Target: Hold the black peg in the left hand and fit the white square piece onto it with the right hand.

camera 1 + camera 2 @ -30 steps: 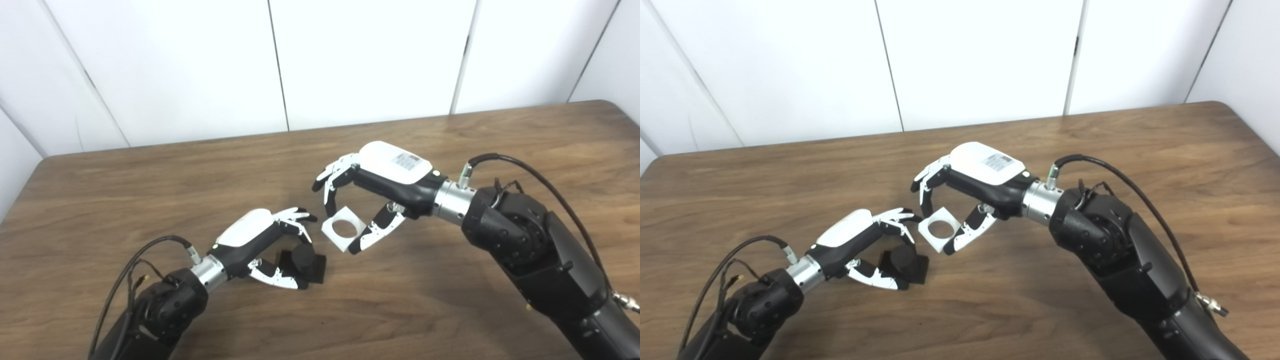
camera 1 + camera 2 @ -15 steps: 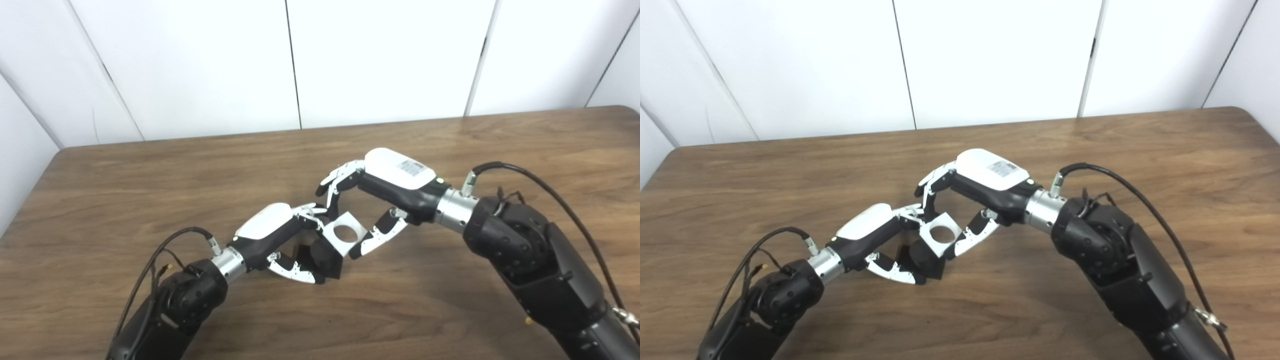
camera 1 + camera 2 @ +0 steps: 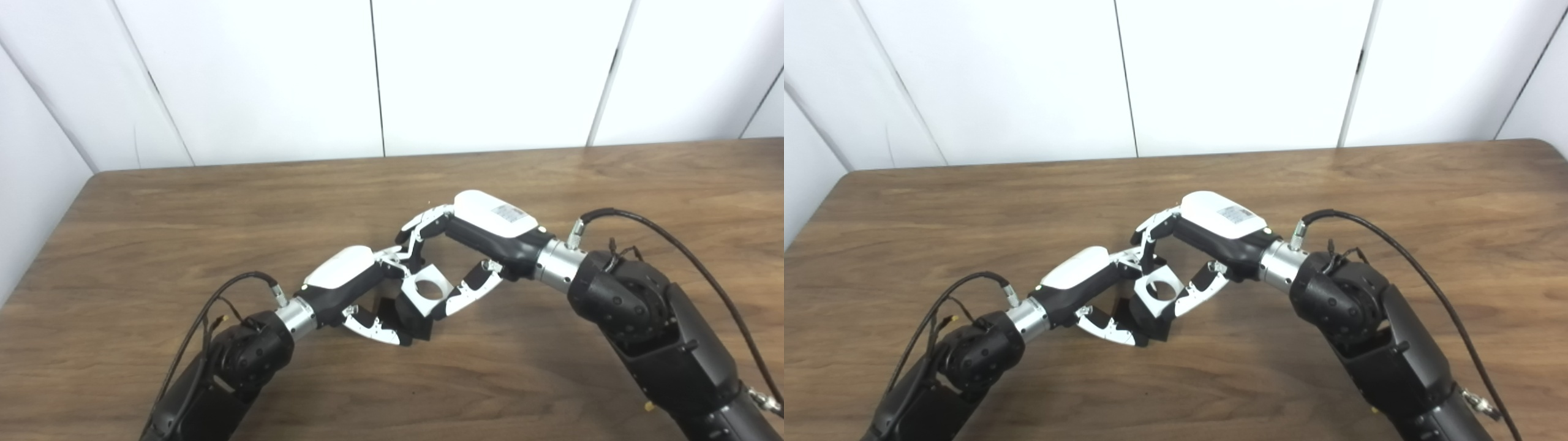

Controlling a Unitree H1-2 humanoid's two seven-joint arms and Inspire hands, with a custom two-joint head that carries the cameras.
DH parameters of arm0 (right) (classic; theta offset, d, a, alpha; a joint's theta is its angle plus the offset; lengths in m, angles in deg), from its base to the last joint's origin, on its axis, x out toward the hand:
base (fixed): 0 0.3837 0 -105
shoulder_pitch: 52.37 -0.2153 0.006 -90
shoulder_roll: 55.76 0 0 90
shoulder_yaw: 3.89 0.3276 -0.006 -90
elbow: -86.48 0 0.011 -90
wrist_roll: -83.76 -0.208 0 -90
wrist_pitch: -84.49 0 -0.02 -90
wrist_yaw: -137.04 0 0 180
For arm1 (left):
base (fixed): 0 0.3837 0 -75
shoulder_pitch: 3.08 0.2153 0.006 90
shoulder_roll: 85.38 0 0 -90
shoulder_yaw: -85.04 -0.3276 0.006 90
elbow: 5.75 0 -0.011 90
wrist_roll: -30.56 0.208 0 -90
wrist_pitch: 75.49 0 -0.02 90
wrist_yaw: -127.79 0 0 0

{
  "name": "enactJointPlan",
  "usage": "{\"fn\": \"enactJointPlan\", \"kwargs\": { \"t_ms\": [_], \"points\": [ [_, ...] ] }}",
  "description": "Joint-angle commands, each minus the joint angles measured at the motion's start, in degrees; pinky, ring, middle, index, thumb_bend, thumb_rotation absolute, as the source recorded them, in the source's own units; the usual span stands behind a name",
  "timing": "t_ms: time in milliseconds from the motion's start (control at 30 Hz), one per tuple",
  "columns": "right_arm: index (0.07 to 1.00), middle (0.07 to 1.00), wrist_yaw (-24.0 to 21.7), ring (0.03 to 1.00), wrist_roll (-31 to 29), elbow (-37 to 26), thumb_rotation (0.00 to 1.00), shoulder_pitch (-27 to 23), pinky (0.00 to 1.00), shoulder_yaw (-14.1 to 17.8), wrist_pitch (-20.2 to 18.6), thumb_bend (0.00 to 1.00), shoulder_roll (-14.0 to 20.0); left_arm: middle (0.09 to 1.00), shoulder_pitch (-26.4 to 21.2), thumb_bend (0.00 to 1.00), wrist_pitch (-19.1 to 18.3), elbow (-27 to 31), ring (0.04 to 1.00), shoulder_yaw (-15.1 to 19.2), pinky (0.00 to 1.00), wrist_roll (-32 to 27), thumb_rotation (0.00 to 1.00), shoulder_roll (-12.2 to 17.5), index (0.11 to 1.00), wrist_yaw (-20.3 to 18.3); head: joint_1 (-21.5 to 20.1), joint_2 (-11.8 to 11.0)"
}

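The black peg (image 3: 411, 318), a short cylinder on a square black base, rests low over the table with my left hand (image 3: 358, 288) shut on it from the left. My right hand (image 3: 465, 245) is shut on the white square piece (image 3: 427, 291), pinched between fingers above and thumb below. Its round hole faces up toward the camera. The white piece (image 3: 1159, 293) sits right against the top of the peg, overlapping it; the fingers of both hands touch or nearly touch there. Whether the peg has entered the hole is hidden.
A brown wooden table (image 3: 184, 208) spreads around both arms, with white wall panels (image 3: 275, 73) behind its far edge. Black cables (image 3: 667, 239) loop off each wrist. The table's left edge (image 3: 55, 233) is in view.
The camera has panned left, shifting the whole picture right. My two hands have come together: the white square piece has moved down and left from a gap beside the peg onto its top.
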Motion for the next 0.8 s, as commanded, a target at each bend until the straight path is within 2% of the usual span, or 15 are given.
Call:
{"fn": "enactJointPlan", "kwargs": {
  "t_ms": [0, 667, 767],
  "points": [
    [0.482, 0.76, 1.66, 0.806, -0.48, -0.03, 0.14, -1.54, 0.83, 0.55, 2.02, 0.52, -0.63, 0.906, 1.55, 0.52, -2.98, -2.18, 0.966, -2.74, 0.92, 4.77, 0.07, -0.12, 0.491, -3.21, 0.29, 0.13],
    [0.483, 0.771, 1.48, 0.815, 0.46, 1.3, 0.14, -0.5, 0.82, -0.63, 1.1, 0.52, -2.9, 0.904, 1.15, 0.52, -4.58, -1.38, 0.973, -3.39, 0.92, 5.06, 0.07, -0.36, 0.492, -3.39, 1.76, 1.06],
    [0.483, 0.773, 1.76, 0.815, 0.49, 2.58, 0.14, -0.05, 0.82, -0.84, 2.01, 0.52, -3.09, 0.899, 1.23, 0.52, -5.21, -0.45, 0.971, -3.54, 0.92, 4.91, 0.07, -0.24, 0.492, -3.63, 2.19, 1.4]
  ]
}}
